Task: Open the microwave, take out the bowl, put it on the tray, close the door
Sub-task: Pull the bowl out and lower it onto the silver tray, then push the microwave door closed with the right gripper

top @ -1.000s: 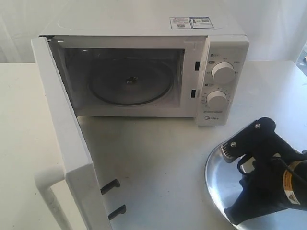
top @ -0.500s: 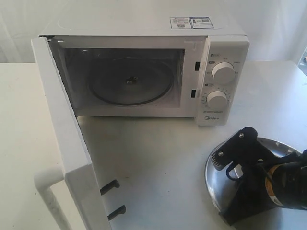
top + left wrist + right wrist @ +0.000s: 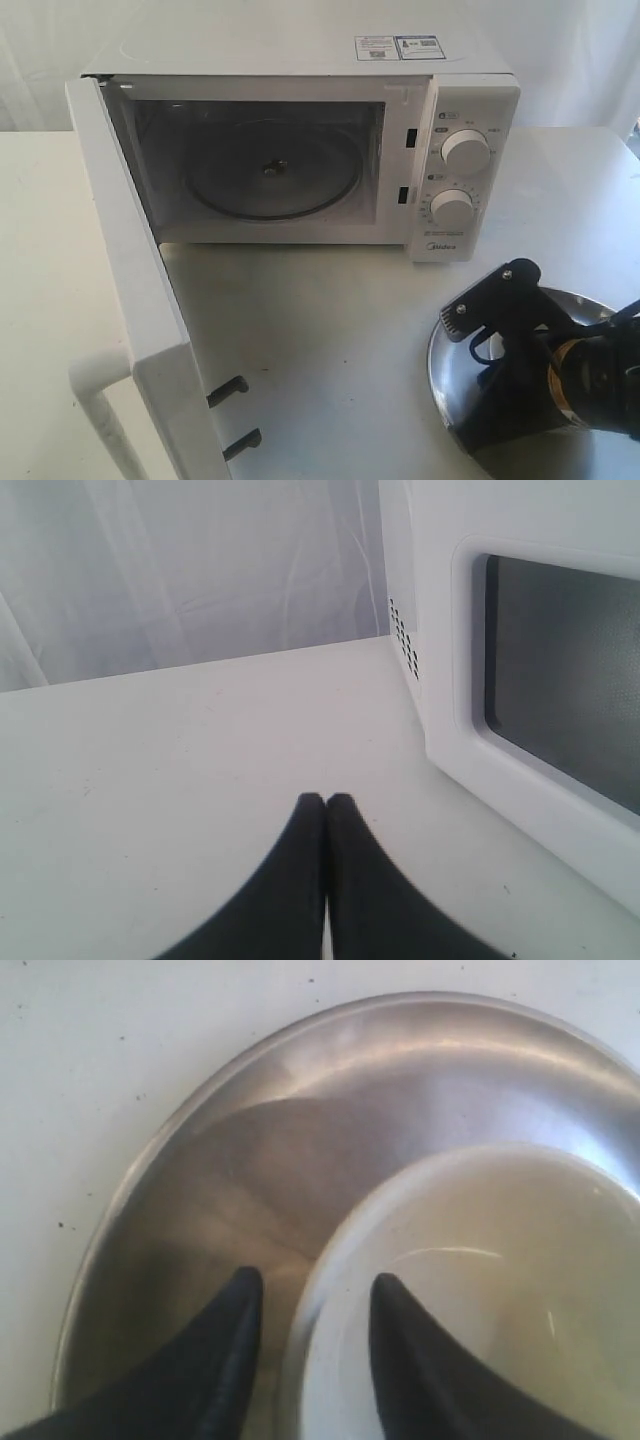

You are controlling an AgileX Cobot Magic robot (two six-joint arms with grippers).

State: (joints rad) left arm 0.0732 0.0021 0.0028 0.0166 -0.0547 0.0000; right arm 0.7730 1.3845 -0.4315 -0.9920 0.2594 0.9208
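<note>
The white microwave (image 3: 300, 60) stands with its door (image 3: 130, 290) swung wide open, and its cavity holds only the glass turntable (image 3: 272, 170). The cream bowl (image 3: 480, 1280) rests on the silver tray (image 3: 250, 1160). My right gripper (image 3: 315, 1278) is open and straddles the bowl's rim, one finger inside and one outside, with a gap on each side. In the exterior view its black body (image 3: 510, 300) hangs over the tray (image 3: 450, 375) and hides the bowl. My left gripper (image 3: 326, 800) is shut on nothing, low over the table beside the door's outer face (image 3: 450, 730).
The door's bar handle (image 3: 95, 390) and two dark latch hooks (image 3: 230, 390) jut out at the front left. Two dials (image 3: 465, 150) face forward. A white curtain hangs behind the table.
My right gripper has sunk lower and shifted left over the tray, and its wrist has turned. The door and the microwave stand as before.
</note>
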